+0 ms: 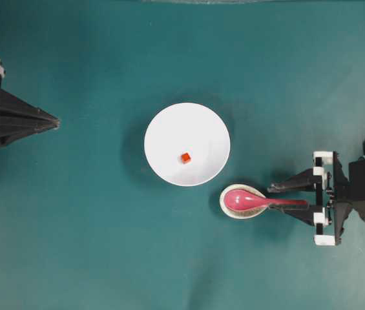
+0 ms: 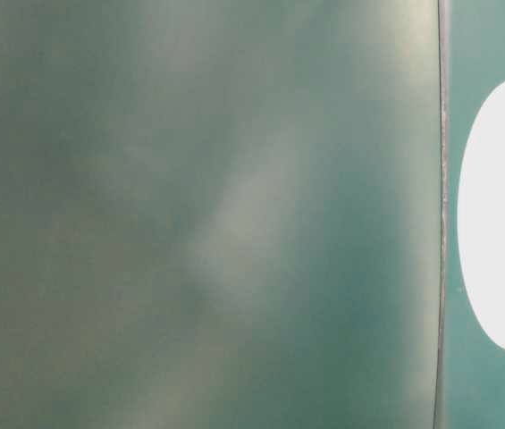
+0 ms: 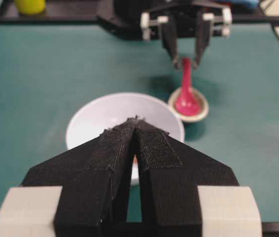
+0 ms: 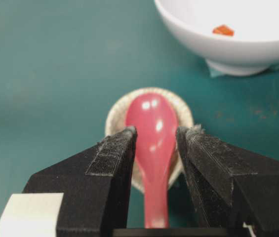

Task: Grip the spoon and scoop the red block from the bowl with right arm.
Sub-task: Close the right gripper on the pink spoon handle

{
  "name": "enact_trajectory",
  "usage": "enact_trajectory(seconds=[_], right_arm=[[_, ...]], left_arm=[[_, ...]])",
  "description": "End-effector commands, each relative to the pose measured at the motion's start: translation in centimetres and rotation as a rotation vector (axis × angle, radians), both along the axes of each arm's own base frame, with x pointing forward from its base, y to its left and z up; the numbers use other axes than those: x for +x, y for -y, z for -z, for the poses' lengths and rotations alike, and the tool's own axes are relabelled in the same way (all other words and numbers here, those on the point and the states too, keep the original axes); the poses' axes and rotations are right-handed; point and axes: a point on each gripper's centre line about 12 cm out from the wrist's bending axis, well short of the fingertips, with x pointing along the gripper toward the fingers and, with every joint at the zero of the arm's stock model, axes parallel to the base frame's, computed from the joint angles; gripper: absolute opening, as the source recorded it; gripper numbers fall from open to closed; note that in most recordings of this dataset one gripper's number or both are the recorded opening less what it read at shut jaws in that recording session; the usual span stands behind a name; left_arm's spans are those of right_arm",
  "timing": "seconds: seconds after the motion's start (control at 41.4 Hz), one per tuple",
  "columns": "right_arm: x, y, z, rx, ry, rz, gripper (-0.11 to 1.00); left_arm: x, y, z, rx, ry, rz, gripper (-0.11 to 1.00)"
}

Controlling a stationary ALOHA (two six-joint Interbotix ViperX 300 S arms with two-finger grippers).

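Right gripper [image 4: 155, 136], jaws apart astride spoon [image 4: 153, 143] handle; left gripper [image 3: 135, 123] together; risk: glossy handle slipping.

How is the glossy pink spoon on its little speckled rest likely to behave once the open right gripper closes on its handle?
The glossy magenta-pink soup spoon looks rigid, so probably no flex. Its shine suggests a slippery handle that may twist between the right gripper fingers. The deep scoop end may tip it downward.
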Motion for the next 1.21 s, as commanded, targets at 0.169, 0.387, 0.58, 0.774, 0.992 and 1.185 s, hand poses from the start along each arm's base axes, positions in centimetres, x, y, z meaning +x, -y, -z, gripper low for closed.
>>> enact_trajectory(seconds=[0.169, 0.387, 0.58, 0.774, 0.992, 1.185], right_arm=[[0.2, -0.4, 1.1, -0.024, -0.034, -0.005, 0.46], [0.3, -0.5, 2.1, -0.045, -0.066, -0.001, 0.46], [0.2, -0.5, 2.7, -0.056, -0.09, -0.002, 0.46], [-0.4, -0.6, 3.0, -0.064, -0.115, -0.02, 0.46], [-0.4, -0.6, 3.0, -0.066, -0.116, -0.022, 0.46], [-0.6, -0.6, 2.9, -0.068, -0.111, -0.026, 0.46]], left_arm=[[0.3, 0.0, -0.7, 0.005, 0.014, -0.001, 0.0], [0.3, 0.0, -0.7, 0.003, 0.011, -0.001, 0.0], [0.3, 0.0, -0.6, 0.003, 0.006, -0.001, 0.0], [0.2, 0.0, -0.6, 0.003, 0.006, -0.001, 0.0], [0.3, 0.0, -0.5, 0.003, 0.0, -0.001, 0.0], [0.2, 0.0, -0.5, 0.003, 0.0, -0.001, 0.0]])
